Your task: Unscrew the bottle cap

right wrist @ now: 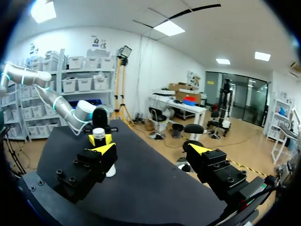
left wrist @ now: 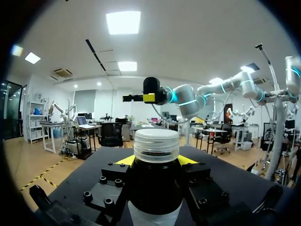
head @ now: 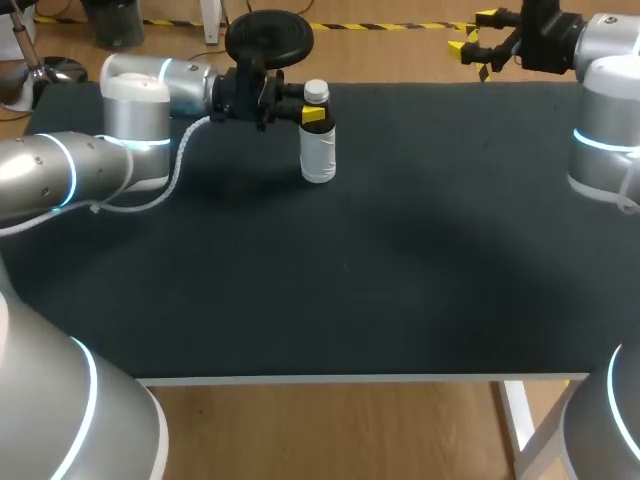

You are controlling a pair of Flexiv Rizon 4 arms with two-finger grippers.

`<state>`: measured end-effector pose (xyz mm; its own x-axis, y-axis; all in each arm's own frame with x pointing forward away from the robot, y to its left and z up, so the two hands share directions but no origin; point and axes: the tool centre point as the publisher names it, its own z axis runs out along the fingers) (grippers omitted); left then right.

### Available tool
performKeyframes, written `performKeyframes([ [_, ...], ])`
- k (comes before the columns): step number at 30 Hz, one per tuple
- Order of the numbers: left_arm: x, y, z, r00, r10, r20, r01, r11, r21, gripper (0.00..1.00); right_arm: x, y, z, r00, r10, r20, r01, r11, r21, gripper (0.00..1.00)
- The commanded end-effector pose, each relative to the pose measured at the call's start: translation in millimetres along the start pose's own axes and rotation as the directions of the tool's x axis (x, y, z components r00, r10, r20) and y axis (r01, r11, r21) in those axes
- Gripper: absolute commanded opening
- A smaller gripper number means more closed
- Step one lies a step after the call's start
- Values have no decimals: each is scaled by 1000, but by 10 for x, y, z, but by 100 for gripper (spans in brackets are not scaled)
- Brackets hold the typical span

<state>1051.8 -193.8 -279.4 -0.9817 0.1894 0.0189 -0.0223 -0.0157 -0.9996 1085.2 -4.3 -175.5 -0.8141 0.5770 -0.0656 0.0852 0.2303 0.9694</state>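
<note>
Claw check: the left gripper (head: 312, 115), upper left of centre in the head view, is clamped on the bottle (head: 318, 152) just under the cap (head: 316, 92). The bottle stands upright on the table (head: 380, 280), toward the far edge. Nothing touches the cap.

Risks, as judged:
- The hold sits high, close under the cap. When you bring the other arm in, its fingers may strike the left fingers instead of seating on the cap.
- If the left clamp is light, the whole bottle may turn with the cap and nothing unscrews.
- An off-centre approach could tip the bottle.

Claws, left to right:
- Left wrist view: the yellow tips (left wrist: 124, 161) press the bottle (left wrist: 155, 188) from both sides, with a narrow gap. The cap (left wrist: 156, 145) stands proud above them.
- The right gripper (head: 478, 42), upper right of the head view, is spread wide and empty, well apart from the bottle.
- Right wrist view: the right gripper (right wrist: 153, 157) is wide open, with the bottle (right wrist: 112, 168) far ahead of it.
</note>
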Motion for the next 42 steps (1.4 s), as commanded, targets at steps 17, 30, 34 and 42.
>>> performKeyframes([
  [17, 8, -11, 2, 1000, 0, 2, 0, 1000, -2, 0, 576, -91, 473, 971, 29, -238, -41, 998, -44, 100],
  [30, 8, -11, 2, 1000, 0, 2, 0, 1000, -2, 0, 930, -153, 767, 937, 42, -347, -46, 999, -3, 100],
  [34, 8, -11, 2, 1000, 0, 2, 0, 1000, -2, 0, 930, -153, 767, 937, 42, -347, -46, 999, -3, 100],
  [42, 8, -11, 2, 1000, 0, 2, 0, 1000, -2, 0, 930, -153, 767, 937, 42, -347, -46, 999, -3, 100],
])
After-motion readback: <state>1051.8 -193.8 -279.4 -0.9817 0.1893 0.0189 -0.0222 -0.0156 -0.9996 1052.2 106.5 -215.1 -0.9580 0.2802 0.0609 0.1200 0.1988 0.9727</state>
